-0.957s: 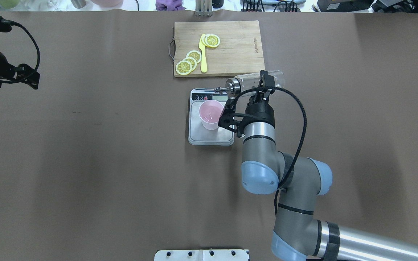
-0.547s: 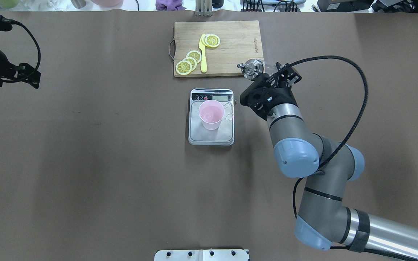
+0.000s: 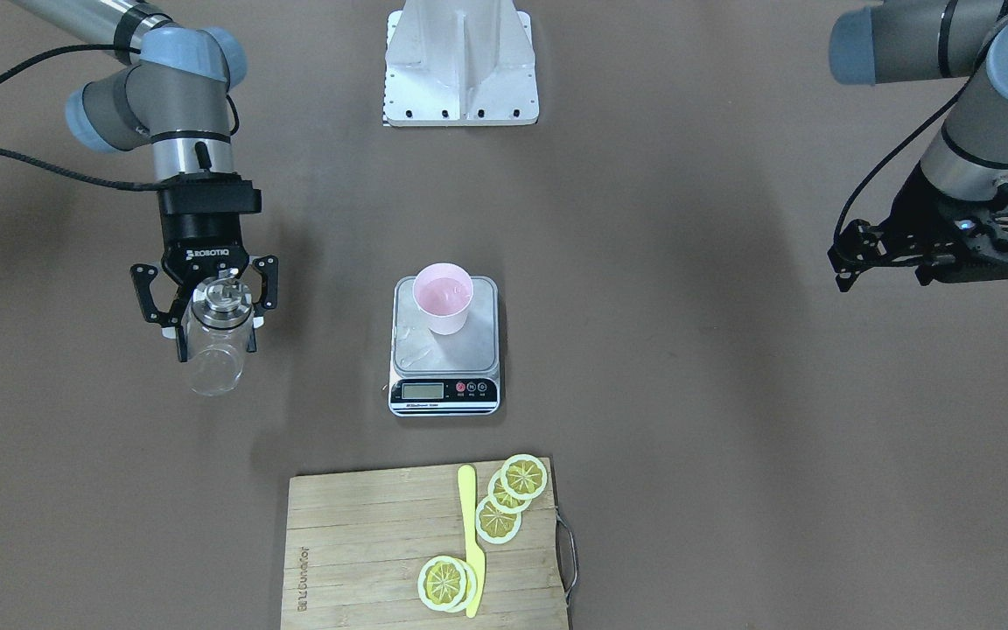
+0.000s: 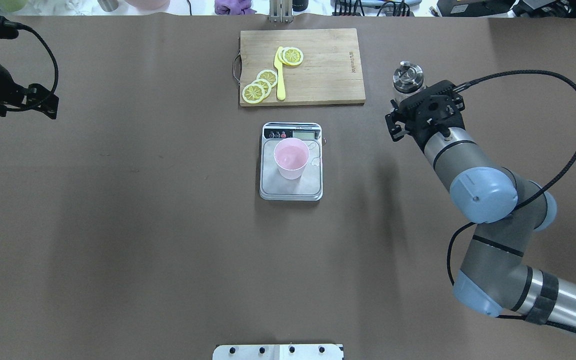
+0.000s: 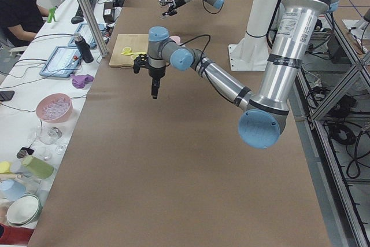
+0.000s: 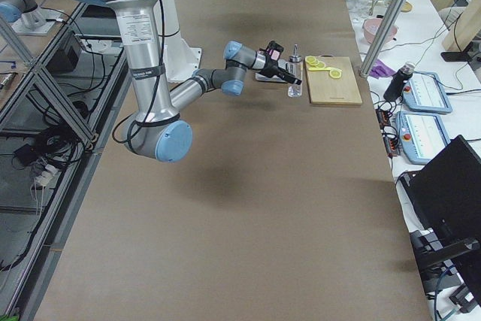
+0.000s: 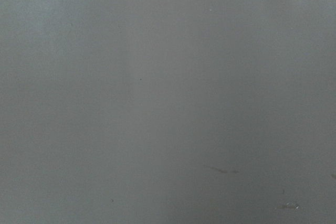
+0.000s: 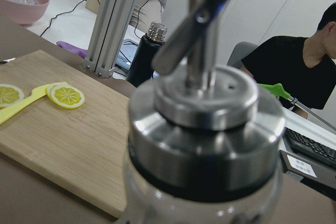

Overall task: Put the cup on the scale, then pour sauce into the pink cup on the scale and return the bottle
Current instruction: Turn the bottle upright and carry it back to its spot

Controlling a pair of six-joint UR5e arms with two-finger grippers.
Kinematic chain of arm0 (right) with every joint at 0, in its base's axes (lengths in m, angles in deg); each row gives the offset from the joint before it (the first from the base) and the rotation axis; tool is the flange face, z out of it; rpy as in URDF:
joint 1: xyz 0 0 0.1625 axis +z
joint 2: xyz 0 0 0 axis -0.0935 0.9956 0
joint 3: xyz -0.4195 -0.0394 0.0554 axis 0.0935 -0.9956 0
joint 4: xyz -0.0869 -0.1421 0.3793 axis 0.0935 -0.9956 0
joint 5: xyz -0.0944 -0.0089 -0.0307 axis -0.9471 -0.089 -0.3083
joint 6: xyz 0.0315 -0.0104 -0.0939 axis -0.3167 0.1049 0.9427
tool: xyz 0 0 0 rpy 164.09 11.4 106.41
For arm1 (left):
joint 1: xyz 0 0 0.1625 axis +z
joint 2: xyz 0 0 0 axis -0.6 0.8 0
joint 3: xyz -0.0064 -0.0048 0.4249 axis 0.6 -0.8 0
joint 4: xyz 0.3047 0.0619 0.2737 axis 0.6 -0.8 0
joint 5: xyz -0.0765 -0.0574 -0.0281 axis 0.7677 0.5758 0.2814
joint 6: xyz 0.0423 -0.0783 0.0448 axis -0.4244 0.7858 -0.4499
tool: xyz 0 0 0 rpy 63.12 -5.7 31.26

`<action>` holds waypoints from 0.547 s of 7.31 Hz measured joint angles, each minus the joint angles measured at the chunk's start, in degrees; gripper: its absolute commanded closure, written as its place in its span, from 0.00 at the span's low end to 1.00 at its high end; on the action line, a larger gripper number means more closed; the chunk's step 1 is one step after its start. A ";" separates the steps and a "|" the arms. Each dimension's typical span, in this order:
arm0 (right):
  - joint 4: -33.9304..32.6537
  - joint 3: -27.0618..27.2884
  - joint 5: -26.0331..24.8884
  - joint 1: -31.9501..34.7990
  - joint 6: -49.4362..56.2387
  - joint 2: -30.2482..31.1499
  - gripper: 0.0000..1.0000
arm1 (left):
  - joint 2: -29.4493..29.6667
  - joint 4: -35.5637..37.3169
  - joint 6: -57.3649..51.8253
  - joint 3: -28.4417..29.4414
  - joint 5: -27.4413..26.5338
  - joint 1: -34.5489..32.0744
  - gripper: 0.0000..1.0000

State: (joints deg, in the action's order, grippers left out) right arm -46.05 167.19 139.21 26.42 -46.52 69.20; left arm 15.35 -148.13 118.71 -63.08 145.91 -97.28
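The pale pink cup (image 4: 291, 157) (image 3: 443, 297) stands upright on the silver scale (image 4: 292, 191) (image 3: 447, 360) at the table's middle, with a thin glint of liquid inside. To the right of the cutting board, my right gripper (image 4: 414, 100) (image 3: 215, 337) is shut on the clear glass bottle (image 4: 408, 76) (image 3: 212, 367) (image 6: 294, 84), which is upright with its chrome pourer on top. That pourer fills the right wrist view as the bottle (image 8: 205, 129). My left gripper (image 4: 38, 102) (image 3: 994, 249) hangs far off at the table's left side, and its jaws are not readable.
A wooden cutting board (image 4: 325, 65) (image 3: 355, 542) with lemon slices and a yellow knife lies behind the scale. The robot's white base plate (image 3: 460, 79) sits at the near edge. A person (image 8: 304, 72) sits at a desk beyond the table's far edge.
The right arm swung the bottle away from above the cup, turned it from lying tilted to upright, and carried it rightwards past the cutting board's corner. The left arm barely moved.
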 measured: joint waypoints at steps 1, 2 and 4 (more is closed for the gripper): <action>7.19 -4.24 0.93 1.28 -1.80 1.07 1.00 | 0.06 0.02 0.00 -0.24 0.00 0.02 0.01; 14.17 -8.97 1.37 2.43 -3.71 1.54 1.00 | 0.10 0.06 0.00 -0.44 0.00 0.03 0.01; 20.55 -14.35 4.16 4.94 -6.26 1.79 1.00 | 0.19 0.09 0.00 -0.63 0.00 0.03 0.01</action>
State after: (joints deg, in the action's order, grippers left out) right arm -25.50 152.84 143.37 31.36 -52.78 70.99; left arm 15.54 -148.04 118.71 -63.71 145.91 -97.25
